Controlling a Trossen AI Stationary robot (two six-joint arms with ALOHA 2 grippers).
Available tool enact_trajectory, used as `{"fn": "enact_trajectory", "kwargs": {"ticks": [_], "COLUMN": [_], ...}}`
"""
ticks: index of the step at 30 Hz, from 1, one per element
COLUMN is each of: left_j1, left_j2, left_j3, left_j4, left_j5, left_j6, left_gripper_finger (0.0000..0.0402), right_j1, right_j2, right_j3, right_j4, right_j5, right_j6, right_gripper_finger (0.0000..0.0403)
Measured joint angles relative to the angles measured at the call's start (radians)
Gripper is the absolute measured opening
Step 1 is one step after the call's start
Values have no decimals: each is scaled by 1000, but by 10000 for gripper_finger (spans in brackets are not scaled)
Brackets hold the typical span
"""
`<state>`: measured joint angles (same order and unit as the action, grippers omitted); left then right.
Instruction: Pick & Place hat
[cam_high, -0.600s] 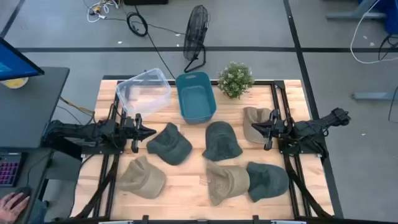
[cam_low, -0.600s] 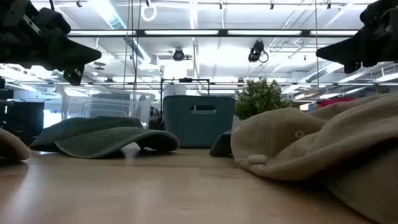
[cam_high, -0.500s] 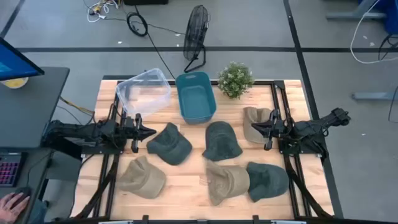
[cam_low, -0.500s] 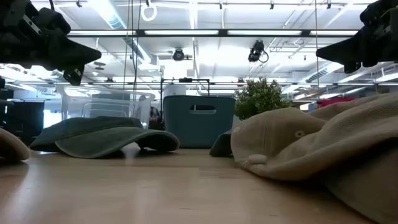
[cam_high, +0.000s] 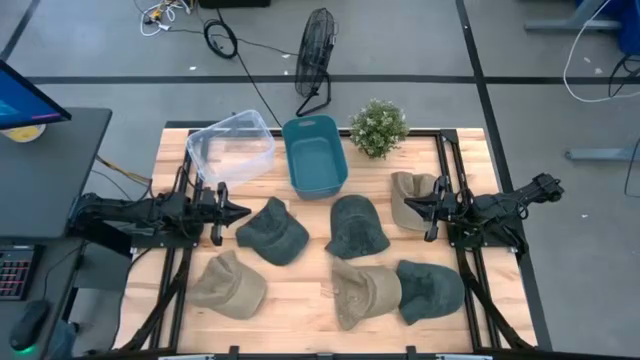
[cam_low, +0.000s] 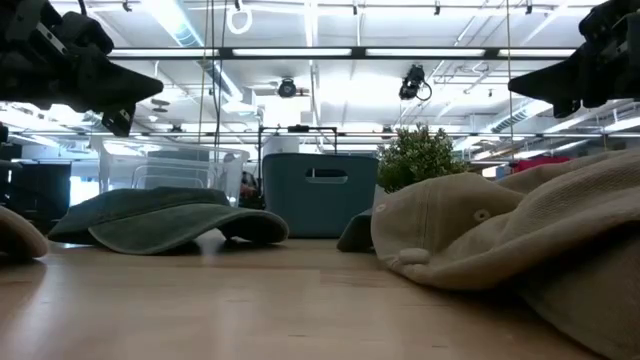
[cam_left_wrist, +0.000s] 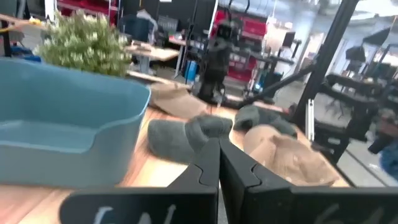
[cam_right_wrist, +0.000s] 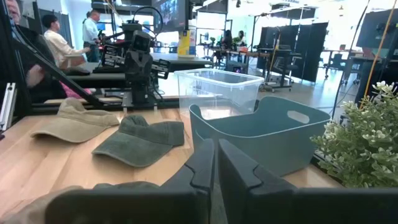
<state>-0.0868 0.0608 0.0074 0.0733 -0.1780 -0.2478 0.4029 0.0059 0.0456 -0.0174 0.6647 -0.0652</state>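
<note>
Six hats are laid out on the table (cam_high: 300, 300). All are soft cloth caps with curved brims; no logo or lettering can be read on any.

Three are dark green: one left of centre (cam_high: 272, 231), one at centre (cam_high: 357, 227), one at the front right (cam_high: 430, 290). Three are tan: one at the front left (cam_high: 228, 285), one at the front centre (cam_high: 364, 290) touching the front-right green hat, one at the right edge (cam_high: 410, 198), partly under the right gripper (cam_high: 412, 207). In the low view the tan cloth looks thick and creased, with a small eyelet showing.

The left gripper (cam_high: 243, 211) is held over the table's left side, just beside the left green hat, tips pointing inward. Its fingers are pressed together, with nothing between them. The right gripper is held over the right-edge tan hat, tips pointing inward. Its fingers are likewise closed and empty. No hat is gripped.

Behind the hats, a clear plastic box (cam_high: 231, 150) with rounded corners is set at a tilt; nothing is seen in it. Beside it stands a teal plastic bin (cam_high: 314, 155) with a handle slot; it holds nothing visible. A small leafy plant (cam_high: 378, 127) stands to the bin's right.

The table top is pale wood planks, framed by black rails. A black fan (cam_high: 315, 55) stands on the floor beyond.
</note>
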Motion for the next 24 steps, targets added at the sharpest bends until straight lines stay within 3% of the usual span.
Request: {"fn": "enact_trajectory", "kwargs": {"ticks": [5, 8, 11, 14, 18, 24], "left_j1": [0, 0, 0, 0, 0, 0], "left_j2": [-1, 18, 71, 157, 300, 548], "left_j3": [7, 67, 133, 198, 295, 497], "left_j4": [130, 128, 79, 23, -27, -283], "left_j5": [-24, -22, -21, -21, -20, -36], "left_j6": [28, 93, 151, 153, 132, -7], "left_gripper_finger": [3, 3, 11, 37, 86, 154], "right_j1": [0, 0, -1, -1, -11, -51], "right_j2": [0, 0, 2, 17, 66, 190], "right_j3": [0, 0, 0, 1, 1, 85], "right_j4": [66, 195, 310, 391, 483, 551], "right_j5": [0, -5, -87, -160, -149, -160], "right_j6": [-60, -121, -230, -285, -349, -396], "right_gripper_finger": [27, 27, 27, 27, 27, 42]}}
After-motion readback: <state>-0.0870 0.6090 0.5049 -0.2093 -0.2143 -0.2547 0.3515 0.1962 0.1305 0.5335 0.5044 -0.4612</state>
